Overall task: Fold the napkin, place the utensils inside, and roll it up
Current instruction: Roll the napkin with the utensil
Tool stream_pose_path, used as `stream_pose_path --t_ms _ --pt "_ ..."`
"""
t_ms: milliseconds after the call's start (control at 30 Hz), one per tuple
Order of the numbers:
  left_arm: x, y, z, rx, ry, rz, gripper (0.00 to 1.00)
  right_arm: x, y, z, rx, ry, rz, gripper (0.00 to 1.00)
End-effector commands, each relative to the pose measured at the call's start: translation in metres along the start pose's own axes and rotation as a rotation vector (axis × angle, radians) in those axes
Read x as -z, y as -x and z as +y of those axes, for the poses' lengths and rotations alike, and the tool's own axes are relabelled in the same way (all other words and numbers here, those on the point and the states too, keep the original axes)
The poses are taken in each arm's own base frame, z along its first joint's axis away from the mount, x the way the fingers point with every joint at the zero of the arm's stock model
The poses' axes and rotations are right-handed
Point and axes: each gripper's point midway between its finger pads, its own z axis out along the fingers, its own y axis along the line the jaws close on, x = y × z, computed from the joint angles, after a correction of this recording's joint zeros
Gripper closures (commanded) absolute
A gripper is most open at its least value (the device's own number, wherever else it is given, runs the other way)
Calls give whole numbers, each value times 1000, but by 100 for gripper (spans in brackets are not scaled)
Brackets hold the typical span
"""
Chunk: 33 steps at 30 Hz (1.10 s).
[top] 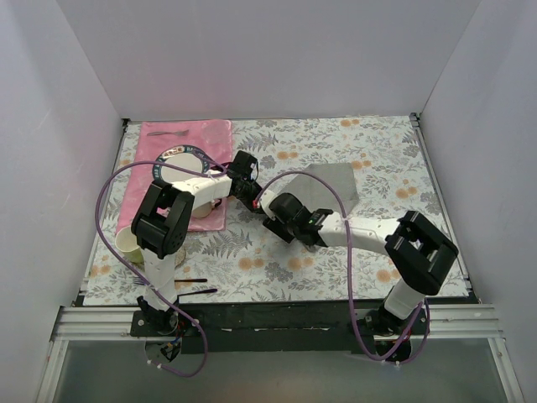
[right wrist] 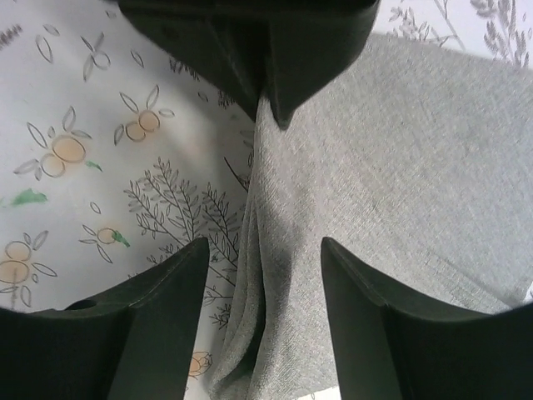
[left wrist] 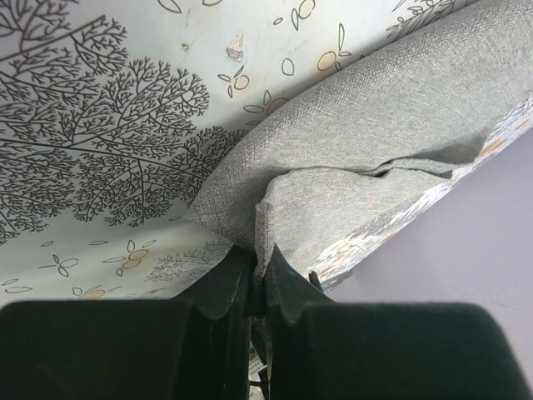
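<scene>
While left jaws clench the napkin (left wrist: 400, 117), right jaws gape over it; the cup (top: 127, 243) hides its contents.

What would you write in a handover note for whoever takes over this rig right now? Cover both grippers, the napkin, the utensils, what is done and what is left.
The left gripper has its fingers shut on an edge of the napkin, near its left end.
The right gripper is open, fingers astride a raised fold of the napkin, close beside the left gripper.
The napkin lies mid-right on the floral table, partly doubled over, not neatly folded.
No utensils lie on or in the napkin; no wooden one is in view.
Done: fold begun. Left: finish the fold, add utensils, roll.
</scene>
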Motion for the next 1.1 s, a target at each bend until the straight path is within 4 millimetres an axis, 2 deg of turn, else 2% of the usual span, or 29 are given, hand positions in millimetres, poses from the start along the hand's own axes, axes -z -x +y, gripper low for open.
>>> stream_pose_path --t_ms 0,133,200,300,333,400,433,467,533,567,600,667,700,767,833,867,900,967,1000,1067 --pt "2 -4 -4 21 -11 32 100 -4 -14 -6 -1 -79 19 38" --pt "1 -5 -3 26 -10 41 100 -6 -30 -5 2 -97 47 42" --pt "1 -5 -2 29 -9 42 100 -8 -33 -6 6 -106 57 48" --pt "-1 -5 -1 27 -7 47 100 -11 -34 -4 11 -97 62 60" --pt "-1 -4 -1 24 -8 45 100 -13 -36 -1 21 -82 71 69" --pt "-1 -4 0 14 -5 41 100 -16 -32 5 22 -24 69 79" --pt "-1 -3 0 -4 -7 37 100 -18 -33 8 22 -1 84 89" --pt "0 -2 -2 -13 -9 32 98 -19 -31 17 16 71 85 92" --pt "0 0 -3 -55 -7 20 88 -22 -36 16 -29 124 111 99" --pt "1 1 -3 -69 -3 15 84 -21 -38 25 -48 197 120 99" --pt "3 5 -7 -87 -5 -3 81 -22 -39 21 -86 230 119 99" --pt "7 7 -8 -137 -1 -13 72 -18 -34 32 -159 359 98 99" --pt "12 8 -14 -160 -14 -26 69 -17 -36 24 -208 391 114 99" --pt "18 11 -17 -216 -14 -49 60 -13 -35 33 -274 516 109 99" --pt "29 14 -23 -252 -24 -82 57 -14 -40 27 -337 566 123 99" --pt "34 14 -24 -285 -27 -94 55 -10 -37 34 -365 641 108 99" --pt "39 15 -24 -297 -30 -107 52 -12 -40 25 -414 655 107 99" --pt "54 15 -29 -329 -53 -151 50 -10 -43 30 -473 751 107 99" --pt "58 15 -29 -343 -53 -163 50 -14 -50 26 -515 769 117 99" --pt "70 12 -29 -360 -67 -187 49 -12 -51 25 -575 839 108 99"
